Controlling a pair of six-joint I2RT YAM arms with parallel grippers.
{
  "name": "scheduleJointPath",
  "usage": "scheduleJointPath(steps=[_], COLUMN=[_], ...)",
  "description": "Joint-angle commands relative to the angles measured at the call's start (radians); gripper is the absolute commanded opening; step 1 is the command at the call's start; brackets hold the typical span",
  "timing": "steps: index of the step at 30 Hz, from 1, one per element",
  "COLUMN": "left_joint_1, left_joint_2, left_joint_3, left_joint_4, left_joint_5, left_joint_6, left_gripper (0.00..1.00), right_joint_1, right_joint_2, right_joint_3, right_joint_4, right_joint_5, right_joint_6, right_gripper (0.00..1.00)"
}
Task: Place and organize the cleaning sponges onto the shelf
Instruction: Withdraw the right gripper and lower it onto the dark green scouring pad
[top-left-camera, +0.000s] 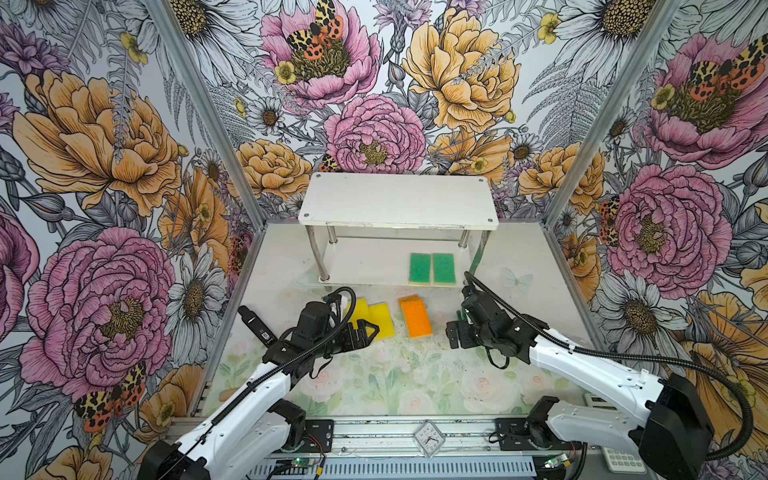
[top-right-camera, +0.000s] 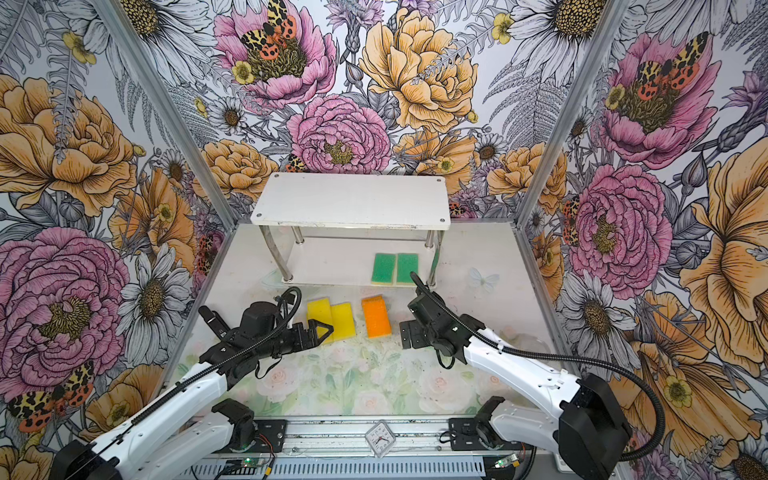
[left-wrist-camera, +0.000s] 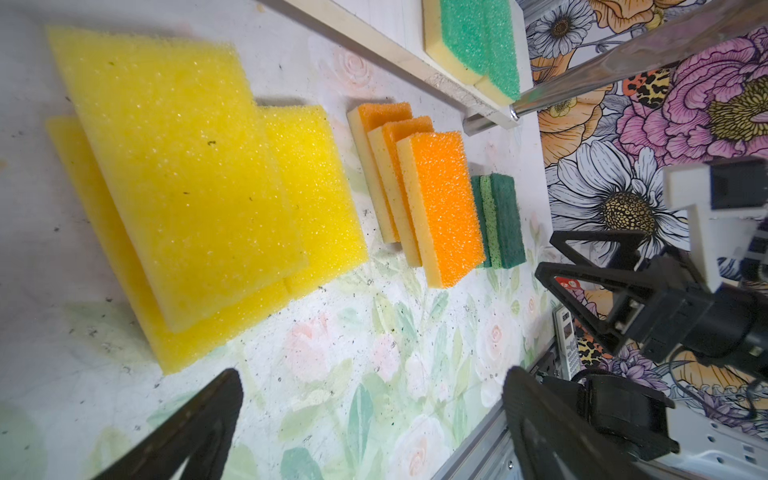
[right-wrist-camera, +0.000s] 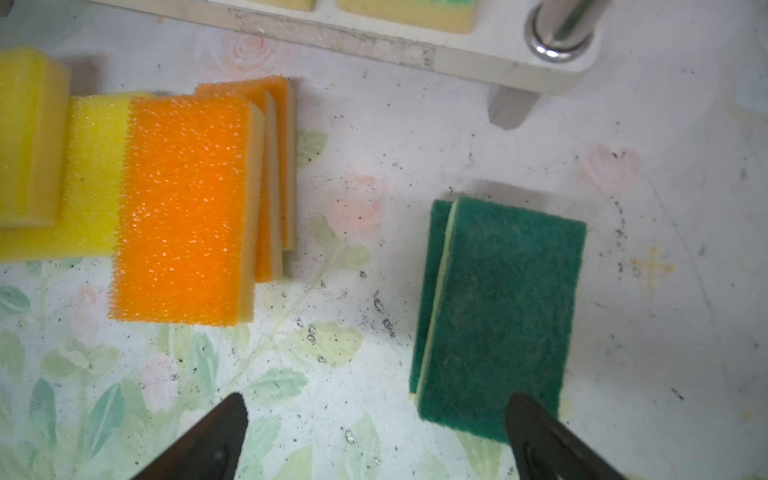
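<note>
Hovering before the shelf (top-left-camera: 399, 199), left gripper (left-wrist-camera: 374, 376) and right gripper (right-wrist-camera: 379, 399) gape empty, seemingly ready to pick; green sponges (top-left-camera: 420, 268) lie paired on its lower board (top-left-camera: 374, 266), colour-sorted stacks (top-left-camera: 415, 318) waiting in front.

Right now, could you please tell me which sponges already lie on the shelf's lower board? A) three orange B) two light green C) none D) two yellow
B: two light green sponges lie side by side on the shelf, on its lower board; yellow sponges and orange sponges sit on the table.

Coarse, porous foam sponges (left-wrist-camera: 440, 208); the shelf (top-left-camera: 399, 199) is matt white board on shiny chrome legs (right-wrist-camera: 561, 29).
</note>
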Motion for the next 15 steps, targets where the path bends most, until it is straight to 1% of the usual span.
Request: scheduleJointPath(steps=[1, 6, 10, 15], left_joint_1=[0.008, 0.008, 0.008, 0.006], left_joint_2=[-0.019, -0.023, -0.023, -0.020], left_joint_3=[0.016, 0.008, 0.001, -0.004], left_joint_4=[0.022, 0.033, 0.050, 0.058], left_joint_5=[0.023, 0.022, 0.025, 0.026], left_joint_6=[-0.012, -0.024, -0.038, -0.045], left_gripper=[0.99, 0.99, 0.99, 0.99], right_joint_1=[-0.040, -0.106, -0.120, -0.128], right_joint_2=[-0.059, -0.062, -0.026, 0.010], right_joint_3=[-0.030, -0.066, -0.070, -0.070], right_joint_4=[-0.012, -0.014, -0.013, -0.009], right_joint_5=[0.018, -0.018, -0.015, 0.015], right_joint_6=[0.063, 0.068, 0.066, 0.070], right_gripper=[0.99, 1.00, 1.00, 1.00])
